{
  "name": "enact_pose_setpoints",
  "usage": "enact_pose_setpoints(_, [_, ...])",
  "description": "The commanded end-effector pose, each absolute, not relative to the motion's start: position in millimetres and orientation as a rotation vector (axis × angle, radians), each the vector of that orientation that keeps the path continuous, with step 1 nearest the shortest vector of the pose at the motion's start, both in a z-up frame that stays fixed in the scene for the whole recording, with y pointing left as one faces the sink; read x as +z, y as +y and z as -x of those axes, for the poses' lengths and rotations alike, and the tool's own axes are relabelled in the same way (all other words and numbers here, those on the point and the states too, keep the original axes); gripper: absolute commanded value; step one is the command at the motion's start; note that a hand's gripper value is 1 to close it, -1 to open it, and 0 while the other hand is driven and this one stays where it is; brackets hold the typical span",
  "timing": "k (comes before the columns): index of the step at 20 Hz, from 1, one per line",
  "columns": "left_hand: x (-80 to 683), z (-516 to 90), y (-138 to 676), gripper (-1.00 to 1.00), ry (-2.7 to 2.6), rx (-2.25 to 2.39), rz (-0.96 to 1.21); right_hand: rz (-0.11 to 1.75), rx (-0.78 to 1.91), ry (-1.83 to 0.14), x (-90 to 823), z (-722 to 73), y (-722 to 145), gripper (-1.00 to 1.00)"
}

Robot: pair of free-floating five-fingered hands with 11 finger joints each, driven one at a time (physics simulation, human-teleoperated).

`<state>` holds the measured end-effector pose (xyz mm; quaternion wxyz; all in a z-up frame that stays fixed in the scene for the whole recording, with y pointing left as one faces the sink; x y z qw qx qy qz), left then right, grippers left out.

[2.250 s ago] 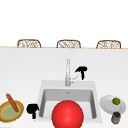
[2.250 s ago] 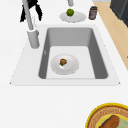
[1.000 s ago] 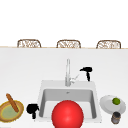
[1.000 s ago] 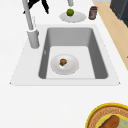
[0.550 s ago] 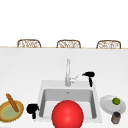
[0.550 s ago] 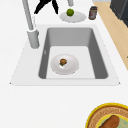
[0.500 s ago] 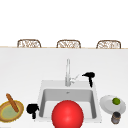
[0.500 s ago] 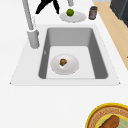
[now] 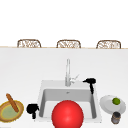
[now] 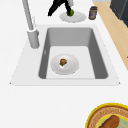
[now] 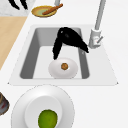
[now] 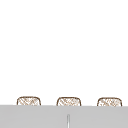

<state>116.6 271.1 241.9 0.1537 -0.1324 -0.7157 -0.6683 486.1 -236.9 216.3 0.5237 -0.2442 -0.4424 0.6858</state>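
Two hands: right hand (image 9: 91, 82) (fingers seemingly straight) beside one faucet (image 9: 67, 72); left hand (image 9: 32, 109) unclear.

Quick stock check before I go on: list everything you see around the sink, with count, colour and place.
Steel sink basin: one, grey, centre of the white counter.
Tall faucet: one, silver, behind the basin.
Round white plate with a brown morsel: one, on the basin floor.
Red ball: one, at the basin's front in the front view.
White plate with a green lime: one each, counter right of the sink.
Dark jar: one, in front of that plate.
Yellow-green bowl with a brown stick: one each, counter left.
Woven chair backs: three, behind the counter.
Left hand: black, left of the basin.
Right hand: black, beside the faucet.
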Motion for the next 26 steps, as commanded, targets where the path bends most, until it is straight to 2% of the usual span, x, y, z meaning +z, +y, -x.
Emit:
enact_pose_setpoints(1, [241.9,-116.6,271.1,0.00,-2.052,-1.916,0.380,0.533,1.664,-0.989,213.9,-456.1,-234.0,-1.00])
enact_pose_setpoints(6, [241.9,-116.6,271.1,0.00,-2.052,-1.916,0.380,0.473,1.670,-0.923,212.2,-418.5,-229.0,-1.00])
enact_pose_setpoints(17, [241.9,-116.6,271.1,0.00,-2.052,-1.916,0.380,0.515,1.649,-0.988,207.0,-326.0,-235.8,-1.00])
enact_pose_setpoints(26, [241.9,-116.6,271.1,0.00,-2.052,-1.916,0.380,0.481,1.640,-0.943,250.1,-268.3,-239.4,-1.00])
